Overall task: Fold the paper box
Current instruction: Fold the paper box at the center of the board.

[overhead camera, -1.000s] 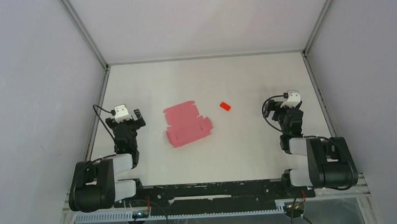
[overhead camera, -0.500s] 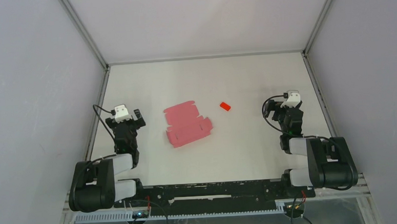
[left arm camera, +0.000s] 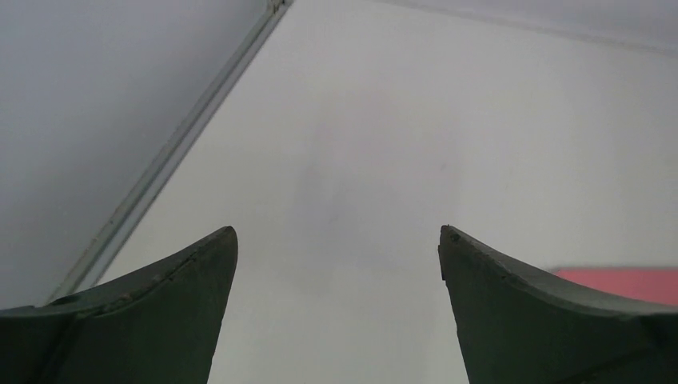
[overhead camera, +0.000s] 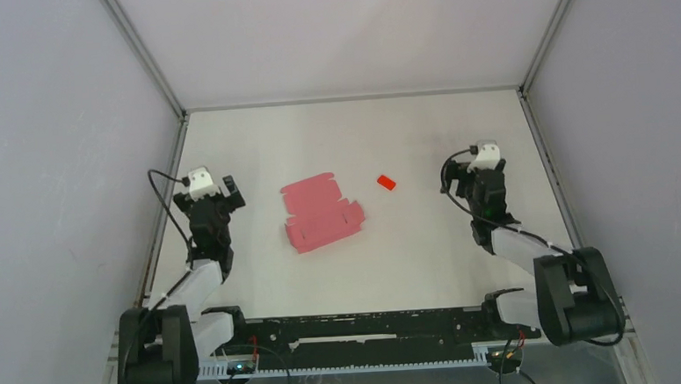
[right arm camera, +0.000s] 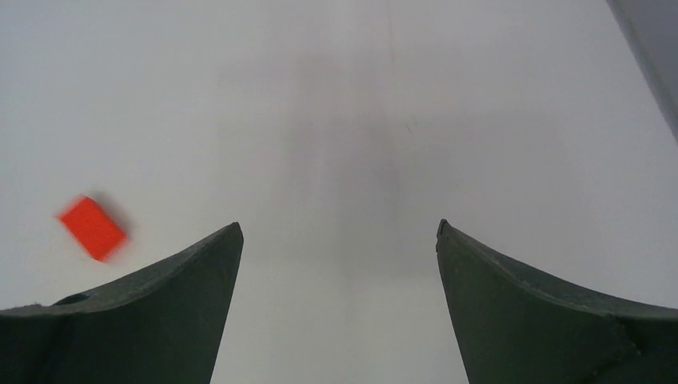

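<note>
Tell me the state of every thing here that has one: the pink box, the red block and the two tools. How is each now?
paper box: lies flat on the table, not yet folded, nothing touching it.
red block: lies on the table, apart from the box, untouched.
left tool: open, empty, left of the box.
right tool: open, empty, right of the block.

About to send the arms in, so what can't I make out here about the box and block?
- paper box: top view too small to show slightly raised flaps; left wrist view shows only a pink sliver, cut by the right edge and one of the fingers.
- red block: blurred in right wrist view, tiny in top view.
</note>
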`<action>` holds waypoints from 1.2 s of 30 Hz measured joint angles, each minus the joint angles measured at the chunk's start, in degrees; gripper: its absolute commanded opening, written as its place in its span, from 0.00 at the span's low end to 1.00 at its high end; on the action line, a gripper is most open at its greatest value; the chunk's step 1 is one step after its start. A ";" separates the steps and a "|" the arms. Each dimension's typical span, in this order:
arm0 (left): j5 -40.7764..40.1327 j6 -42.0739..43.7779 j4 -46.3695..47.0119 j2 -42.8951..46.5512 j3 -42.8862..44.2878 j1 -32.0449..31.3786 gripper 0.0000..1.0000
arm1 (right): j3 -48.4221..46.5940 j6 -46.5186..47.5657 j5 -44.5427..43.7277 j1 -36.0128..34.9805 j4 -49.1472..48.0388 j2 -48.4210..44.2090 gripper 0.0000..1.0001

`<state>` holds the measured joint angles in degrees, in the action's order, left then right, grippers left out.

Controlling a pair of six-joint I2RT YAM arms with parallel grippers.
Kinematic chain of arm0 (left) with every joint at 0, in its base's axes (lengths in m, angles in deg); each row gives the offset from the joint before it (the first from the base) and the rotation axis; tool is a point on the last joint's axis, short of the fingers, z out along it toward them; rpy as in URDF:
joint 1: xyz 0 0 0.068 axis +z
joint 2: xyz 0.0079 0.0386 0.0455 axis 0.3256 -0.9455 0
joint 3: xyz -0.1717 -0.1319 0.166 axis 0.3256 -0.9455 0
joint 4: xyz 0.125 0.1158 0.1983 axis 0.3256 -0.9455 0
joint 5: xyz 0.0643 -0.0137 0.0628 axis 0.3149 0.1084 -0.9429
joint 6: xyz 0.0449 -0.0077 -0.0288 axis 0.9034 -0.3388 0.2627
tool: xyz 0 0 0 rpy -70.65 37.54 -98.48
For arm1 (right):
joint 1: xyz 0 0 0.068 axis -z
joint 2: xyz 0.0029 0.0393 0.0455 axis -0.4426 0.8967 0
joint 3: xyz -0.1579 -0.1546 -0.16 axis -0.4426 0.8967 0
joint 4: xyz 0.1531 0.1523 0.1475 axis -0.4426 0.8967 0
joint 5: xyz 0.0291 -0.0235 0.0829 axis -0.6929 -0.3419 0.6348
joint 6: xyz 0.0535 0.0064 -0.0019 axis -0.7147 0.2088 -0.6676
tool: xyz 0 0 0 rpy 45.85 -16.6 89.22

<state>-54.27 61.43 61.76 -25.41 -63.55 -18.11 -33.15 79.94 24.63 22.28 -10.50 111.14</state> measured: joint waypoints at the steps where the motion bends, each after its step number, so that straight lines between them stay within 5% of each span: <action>1: -0.46 -0.79 -4.83 2.19 2.75 -0.02 1.00 | -3.02 0.09 -1.88 -2.34 4.94 -1.79 1.00; 5: -0.37 -6.56 -21.90 6.64 18.47 -0.81 1.00 | -22.12 -3.30 -4.50 -8.92 24.11 -7.10 1.00; 10: 7.48 -15.82 -38.25 7.13 36.04 -3.52 1.00 | -37.88 -8.79 4.55 -10.08 36.26 -9.44 0.98; 15: 21.40 -29.79 -41.55 5.81 36.85 -2.67 1.00 | -39.30 -14.23 17.20 -5.81 44.06 -4.94 1.00; 20: 34.60 -39.52 -39.10 -5.77 33.51 0.22 1.00 | -42.12 -13.40 18.08 -12.68 54.71 4.55 0.94; 24: 24.26 -38.16 -47.28 -3.54 30.62 -5.77 1.00 | -46.53 -12.66 19.54 -16.98 58.34 10.25 0.91; 29: 8.57 -33.24 -46.93 7.82 30.64 -16.24 1.00 | -48.52 -11.04 17.14 -20.81 59.01 14.84 0.84; 36: 5.62 -40.98 -43.50 8.22 23.91 -8.68 1.00 | -48.68 -8.57 14.95 -25.49 58.58 24.04 0.75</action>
<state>-48.65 20.45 18.26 -17.19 -39.63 -26.79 -81.82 71.37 39.58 -3.21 48.08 135.18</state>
